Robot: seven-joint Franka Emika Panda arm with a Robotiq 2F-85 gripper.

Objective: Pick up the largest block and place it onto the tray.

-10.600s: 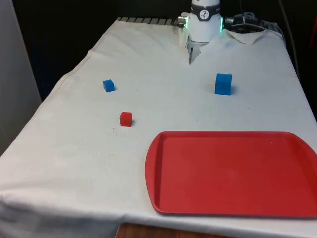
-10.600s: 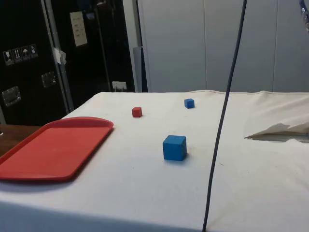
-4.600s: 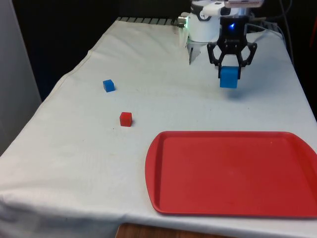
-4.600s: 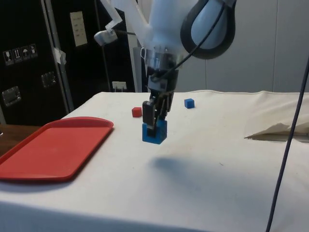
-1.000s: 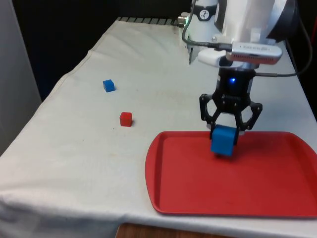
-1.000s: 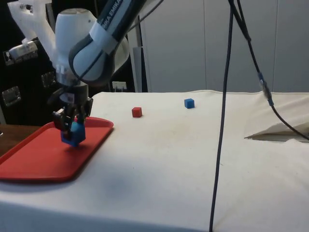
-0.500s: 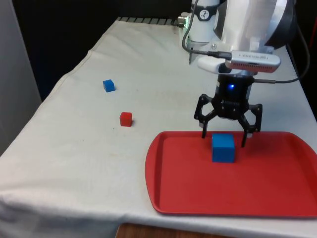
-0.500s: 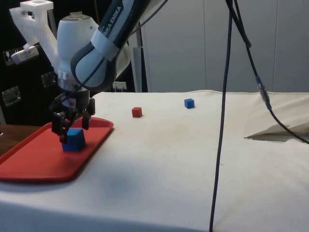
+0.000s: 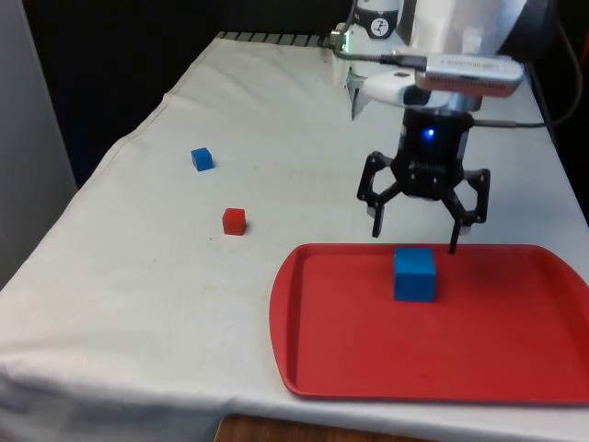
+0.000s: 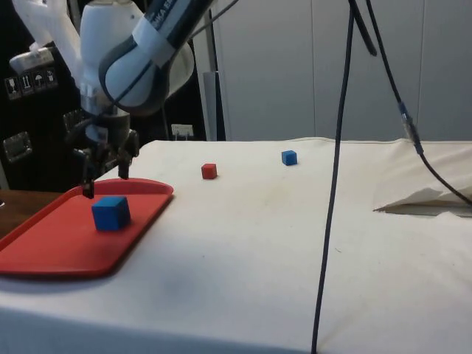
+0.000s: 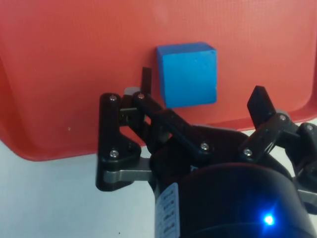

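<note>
The largest block, a blue cube (image 9: pixel 415 273) (image 10: pixel 110 212) (image 11: pixel 187 74), rests on the red tray (image 9: pixel 515 368) (image 10: pixel 44 243) (image 11: pixel 74 44), near the tray's far edge. My gripper (image 9: pixel 414 241) (image 10: pixel 105 184) (image 11: pixel 203 89) hangs open just above the cube, not touching it, with one finger to either side.
A small red cube (image 9: pixel 234 220) (image 10: pixel 209 171) and a small blue cube (image 9: pixel 202 158) (image 10: pixel 289 157) lie on the white cloth toward the front view's left. A black cable (image 10: pixel 335 177) hangs across the side view.
The gripper lowered the blue cube onto the tray, opened and let it go, then rose a little above it. The cube now stands free.
</note>
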